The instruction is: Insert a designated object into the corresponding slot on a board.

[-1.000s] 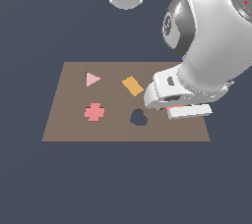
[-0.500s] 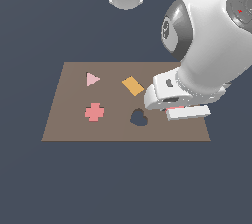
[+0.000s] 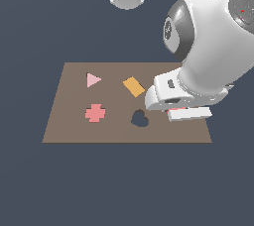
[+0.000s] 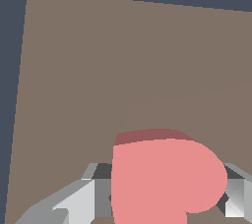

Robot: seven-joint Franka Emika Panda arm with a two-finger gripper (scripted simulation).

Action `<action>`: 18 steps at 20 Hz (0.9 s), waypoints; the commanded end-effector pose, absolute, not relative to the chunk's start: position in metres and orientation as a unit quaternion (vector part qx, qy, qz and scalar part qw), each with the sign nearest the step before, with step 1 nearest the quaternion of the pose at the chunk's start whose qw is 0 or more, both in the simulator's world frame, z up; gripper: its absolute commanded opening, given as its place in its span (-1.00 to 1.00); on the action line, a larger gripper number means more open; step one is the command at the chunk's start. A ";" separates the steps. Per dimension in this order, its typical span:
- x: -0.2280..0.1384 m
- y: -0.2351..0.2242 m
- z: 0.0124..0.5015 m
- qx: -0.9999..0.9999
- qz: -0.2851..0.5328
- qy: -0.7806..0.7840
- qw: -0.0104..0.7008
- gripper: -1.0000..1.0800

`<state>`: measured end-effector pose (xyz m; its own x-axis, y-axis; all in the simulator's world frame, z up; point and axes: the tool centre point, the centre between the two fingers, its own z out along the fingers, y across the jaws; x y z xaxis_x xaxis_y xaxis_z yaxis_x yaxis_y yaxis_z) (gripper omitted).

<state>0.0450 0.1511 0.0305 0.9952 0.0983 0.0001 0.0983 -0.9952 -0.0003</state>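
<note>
Little has shifted since the earlier frames: the claw [image 3: 174, 109] remains low over the board [image 3: 69, 126] toward the exterior view's right, just beside the heart-shaped slot [image 3: 140, 119]. Wrist view shows its fingers [image 4: 74, 203] clenched on the salmon-red heart block [image 4: 162, 179], held above bare board. Cross [image 3: 95, 113], pale pink triangle [image 3: 93, 79] and orange block [image 3: 133, 86] lie undisturbed on the board.

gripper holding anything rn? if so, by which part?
Yes: the salmon-red heart block sits between the gripper fingers, which flank its two sides in the wrist view. The exact contact points are hidden behind the block.
</note>
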 end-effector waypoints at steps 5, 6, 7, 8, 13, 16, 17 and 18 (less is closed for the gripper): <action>0.049 0.150 0.031 -1.000 0.000 -0.015 0.000 -1.00; 0.050 0.150 0.031 -1.000 0.000 -0.007 0.000 -1.00; 0.052 0.149 0.031 -1.000 0.000 0.002 0.000 -1.00; 0.053 0.149 0.031 -1.000 0.000 0.013 0.000 -1.00; 0.060 0.146 0.032 -0.997 0.000 0.075 0.000 -1.00; 0.066 0.143 0.033 -0.993 0.000 0.122 0.000 -1.00; 0.067 0.142 0.033 -0.990 0.000 0.139 0.000 -1.00; 0.069 0.141 0.033 -0.988 0.000 0.157 0.000 -1.00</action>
<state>0.0664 0.1425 0.0323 0.9657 -0.2596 0.0004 -0.2596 -0.9657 -0.0006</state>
